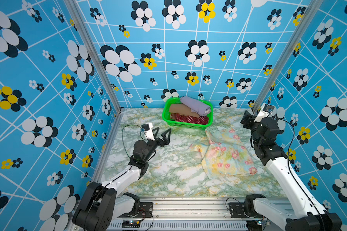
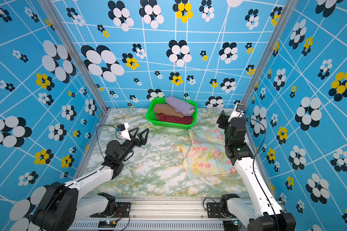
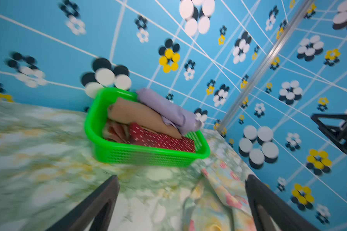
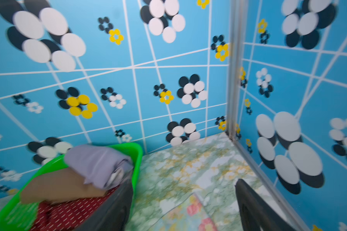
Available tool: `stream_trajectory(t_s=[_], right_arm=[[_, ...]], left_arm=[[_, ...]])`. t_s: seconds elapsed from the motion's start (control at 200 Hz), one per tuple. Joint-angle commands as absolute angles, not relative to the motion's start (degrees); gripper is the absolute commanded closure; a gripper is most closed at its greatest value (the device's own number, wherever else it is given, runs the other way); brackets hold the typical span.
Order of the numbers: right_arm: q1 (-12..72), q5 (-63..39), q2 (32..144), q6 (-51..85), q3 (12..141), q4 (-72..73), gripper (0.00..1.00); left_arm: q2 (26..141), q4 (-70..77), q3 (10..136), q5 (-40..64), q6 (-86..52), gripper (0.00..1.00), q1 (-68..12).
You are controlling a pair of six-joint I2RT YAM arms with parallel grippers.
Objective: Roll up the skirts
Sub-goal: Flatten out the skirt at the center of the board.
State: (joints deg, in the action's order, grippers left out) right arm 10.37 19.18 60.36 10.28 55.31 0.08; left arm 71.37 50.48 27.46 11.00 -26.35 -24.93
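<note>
Pale yellow, likely light and floppy — the skirts (image 1: 224, 154) lie below the right fingers (image 4: 246, 196), apart from the left fingers (image 3: 113, 186); both pairs wide, empty — pinch a hem.

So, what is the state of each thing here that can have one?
Pale yellow flowered cloth skirt: unrolled, lying crumpled on the table, untouched.
Green plastic mesh basket: upright, holding a lilac roll, a tan roll and a red dotted cloth.
Left gripper: open, empty, clear of the skirt.
Right gripper: open, empty.

Both wrist views blur, and an edge apparently crops the skirts (image 4: 190, 214).
</note>
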Motion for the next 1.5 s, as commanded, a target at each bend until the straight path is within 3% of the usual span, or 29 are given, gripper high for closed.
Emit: stream_trajectory(t_s=[0.0, 0.035, 0.065, 0.205, 0.455, 1.004, 1.094, 1.214, 1.334, 1.389, 1.494], right_arm=[[17.2, 15.6, 62.5, 14.8, 49.3, -20.7, 0.18], [19.6, 14.9, 62.2, 16.1, 47.2, -20.9, 0.17], [21.7, 14.5, 61.8, 17.2, 45.5, -20.9, 0.17], [32.2, 16.3, 60.9, 19.1, 40.3, -22.5, 0.17], [44.7, 17.1, 66.0, 22.9, 37.1, -22.9, 0.15], [52.5, 19.5, 76.0, 29.2, 35.1, -21.0, 0.16], [53.7, 20.7, 77.9, 30.7, 35.0, -20.8, 0.16], [53.8, 22.7, 80.8, 32.6, 35.4, -21.1, 0.18], [53.8, 25.2, 81.3, 34.2, 35.5, -21.3, 0.30], [53.8, 26.7, 81.3, 34.5, 35.4, -21.5, 0.45], [53.8, 28.2, 80.6, 35.0, 35.1, -22.1, 0.82]], left_arm=[[77.5, 41.8, 34.2, 8.7, -16.7, 0.20, -32.0], [80.6, 40.9, 35.8, 8.4, -17.2, 0.31, -32.9], [82.9, 40.6, 36.7, 8.0, -18.0, 0.34, -33.5], [92.6, 39.7, 40.5, 7.6, -18.6, 0.26, -35.8], [105.7, 33.4, 49.3, 10.8, -20.0, 0.23, -37.9], [119.4, 33.7, 56.4, 13.1, -23.7, 0.26, -38.6], [120.6, 33.3, 57.9, 13.6, -23.9, 0.34, -38.9], [121.3, 32.8, 59.6, 14.2, -23.7, 0.58, -39.0], [119.5, 33.3, 60.0, 14.8, -23.1, 0.87, -38.9], [118.0, 33.4, 60.0, 15.0, -22.5, 0.95, -38.9], [114.6, 32.5, 60.1, 14.5, -21.4, 1.00, -38.8]])
